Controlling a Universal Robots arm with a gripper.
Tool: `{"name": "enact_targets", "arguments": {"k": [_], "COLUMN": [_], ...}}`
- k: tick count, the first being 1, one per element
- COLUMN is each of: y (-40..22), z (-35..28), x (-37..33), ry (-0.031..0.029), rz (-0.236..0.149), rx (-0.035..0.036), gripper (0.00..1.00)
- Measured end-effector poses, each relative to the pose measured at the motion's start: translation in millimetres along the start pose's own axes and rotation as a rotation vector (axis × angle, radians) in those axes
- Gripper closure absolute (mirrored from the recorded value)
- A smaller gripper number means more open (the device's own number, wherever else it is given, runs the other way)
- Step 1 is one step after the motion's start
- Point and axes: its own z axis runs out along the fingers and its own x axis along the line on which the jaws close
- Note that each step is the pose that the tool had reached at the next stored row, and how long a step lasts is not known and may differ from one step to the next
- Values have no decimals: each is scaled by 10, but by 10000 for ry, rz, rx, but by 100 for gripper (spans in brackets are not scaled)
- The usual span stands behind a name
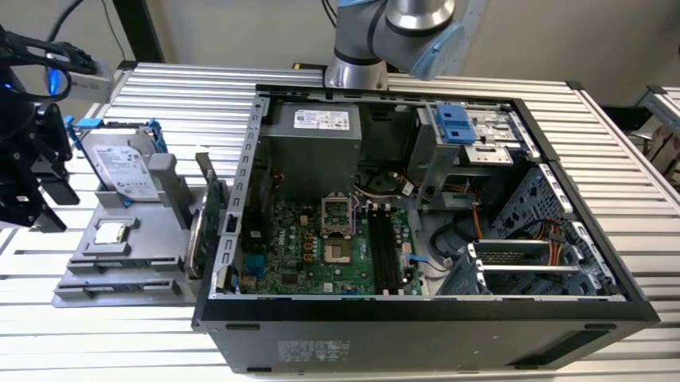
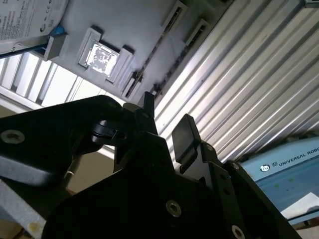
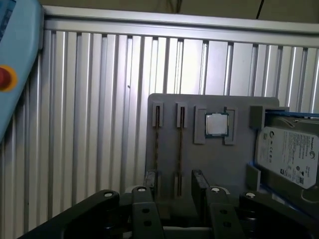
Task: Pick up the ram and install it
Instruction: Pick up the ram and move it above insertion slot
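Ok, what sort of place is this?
Probably a robotics lab bench for computer assembly: an open computer case on a ribbed metal table, beside a holder with ram sticks, a processor and a hard drive.

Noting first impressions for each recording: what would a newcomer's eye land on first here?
The open computer case with its green motherboard takes up the middle of the exterior view. At that view's left, a grey holder carries a silver hard drive, a processor chip and two ram sticks standing edge-on. The gripper hovers open near the holder, holding nothing.
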Motion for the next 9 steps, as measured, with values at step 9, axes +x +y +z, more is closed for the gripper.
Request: {"name": "enact_targets", "arguments": {"k": [9], "y": [-2], "z": [102], "x": [0], "ry": [38], "rz": [19], "rx": [-2], "gripper": [0]}}
